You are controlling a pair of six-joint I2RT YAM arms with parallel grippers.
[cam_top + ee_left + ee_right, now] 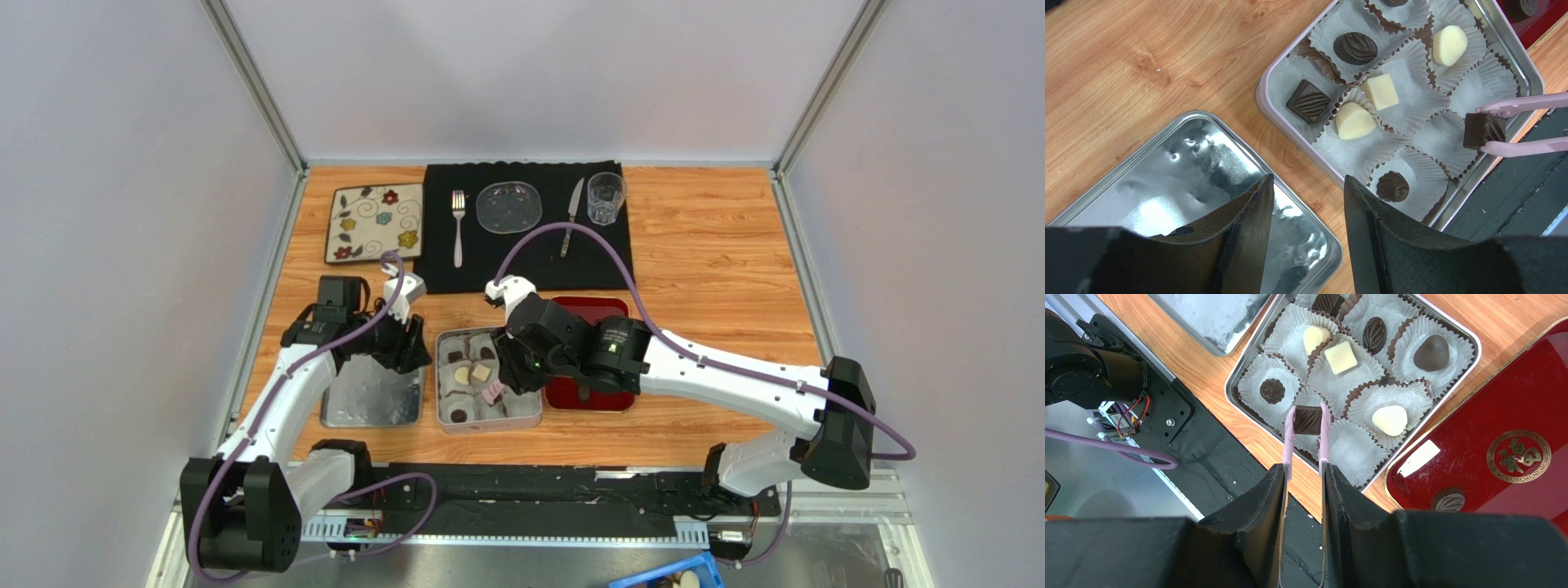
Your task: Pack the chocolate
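Observation:
An open metal tin holds white paper cups with several chocolates, dark and cream-white. My right gripper is shut on pink tongs. The tongs pinch a dark square chocolate just above a cup at the tin's near edge; it also shows in the left wrist view. One dark chocolate lies on the red tray. My left gripper is open and empty, over the corner of the silver lid beside the tin.
A black placemat at the back carries a fork, a glass plate, a knife and a tumbler. A patterned plate lies back left. The black base rail runs along the near edge.

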